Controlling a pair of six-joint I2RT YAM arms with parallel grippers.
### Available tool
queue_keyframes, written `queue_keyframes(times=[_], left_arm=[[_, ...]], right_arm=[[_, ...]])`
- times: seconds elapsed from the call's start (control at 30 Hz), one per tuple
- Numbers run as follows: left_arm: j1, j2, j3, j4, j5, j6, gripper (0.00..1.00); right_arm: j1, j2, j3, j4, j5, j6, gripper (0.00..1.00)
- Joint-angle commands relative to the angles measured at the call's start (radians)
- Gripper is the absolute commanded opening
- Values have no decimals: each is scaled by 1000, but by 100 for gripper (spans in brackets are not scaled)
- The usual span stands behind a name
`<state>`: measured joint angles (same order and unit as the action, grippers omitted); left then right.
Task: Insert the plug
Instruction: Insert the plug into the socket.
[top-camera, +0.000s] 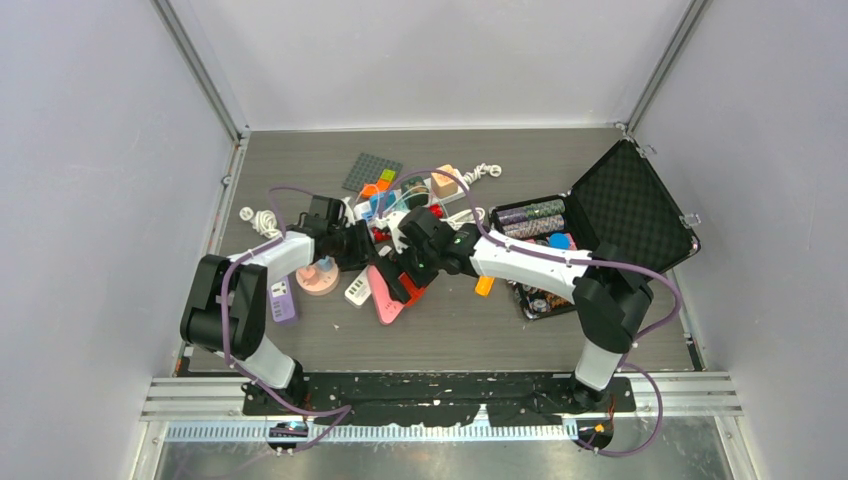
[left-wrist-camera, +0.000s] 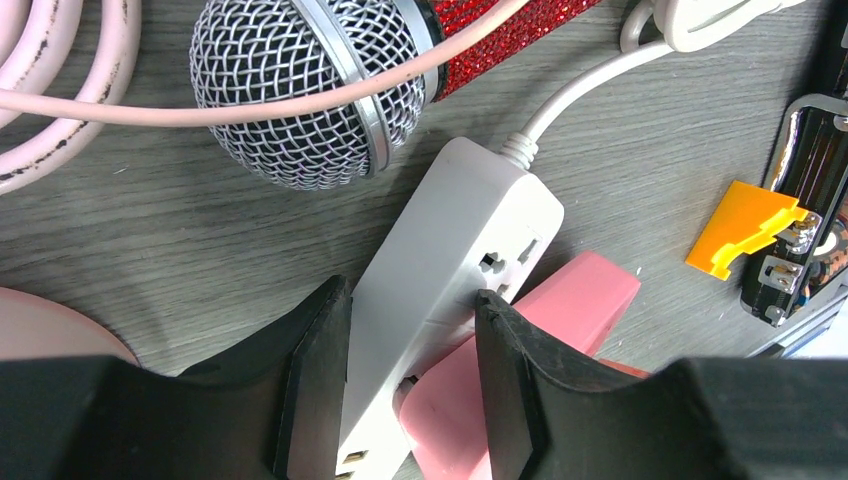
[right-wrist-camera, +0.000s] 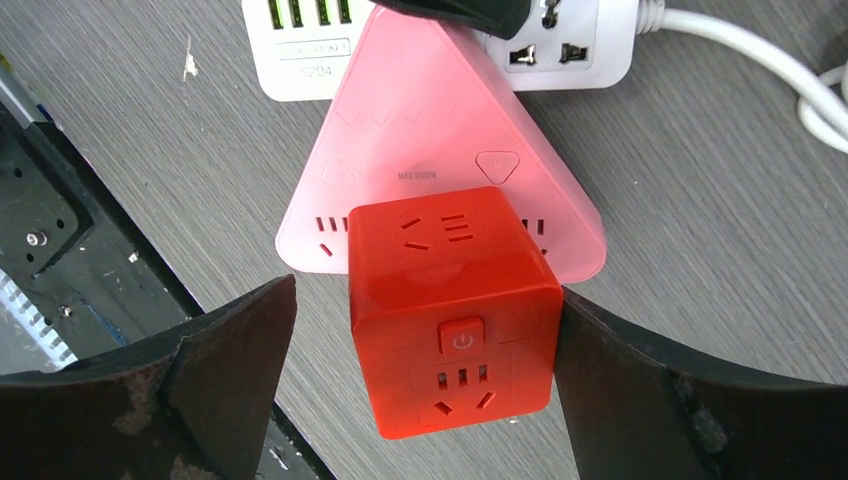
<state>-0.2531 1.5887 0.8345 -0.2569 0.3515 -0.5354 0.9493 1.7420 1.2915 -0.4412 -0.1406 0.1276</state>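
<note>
Two grippers meet mid-table; my left gripper (left-wrist-camera: 410, 300) clamps the white power strip (left-wrist-camera: 450, 230) across its width; my right gripper (right-wrist-camera: 425, 295) is wide open around the red cube socket (right-wrist-camera: 440, 250); cube overlaps the pink triangular socket (right-wrist-camera: 420, 110), right of the strip.

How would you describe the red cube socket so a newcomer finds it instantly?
Left of the open black case lies a pink triangular power strip. At its wide edge is the red cube socket: the only red cube-shaped one, with a power button.
</note>
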Motion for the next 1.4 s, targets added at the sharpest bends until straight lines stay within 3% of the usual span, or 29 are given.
queue_keyframes(times=[0.0, 0.17, 0.27, 0.43, 0.57, 0.63, 0.8, 0.97, 1.2, 1.37], left_arm=[[-3, 7, -18, -116, -36, 44, 46], [-3, 7, -18, -116, -35, 44, 46], [-3, 4, -22, -113, -35, 42, 46], [-3, -1, -32, -107, -36, 39, 46], [-3, -4, -35, -107, -35, 39, 46], [-3, -6, -37, -107, -34, 37, 45], [-3, -8, -38, -106, -31, 34, 45], [-3, -3, -43, -101, -26, 34, 44], [-3, -5, -60, -96, -19, 26, 41], [-3, -7, -56, -101, -20, 29, 41]], right_arm=[[11, 14, -10, 46, -20, -15, 92], [18, 11, -35, 67, -33, -29, 75], [25, 15, -43, 68, -21, -43, 57], [40, 32, -64, 68, 1, -51, 38], [53, 60, -56, 48, 48, -57, 12], [66, 73, -55, 49, 77, -54, 6], [123, 91, -119, 101, 194, -4, 5], [146, 139, -150, 124, 223, 37, 6], [146, 239, -84, 9, 248, 72, 5], [147, 203, -189, 111, 237, 94, 6]])
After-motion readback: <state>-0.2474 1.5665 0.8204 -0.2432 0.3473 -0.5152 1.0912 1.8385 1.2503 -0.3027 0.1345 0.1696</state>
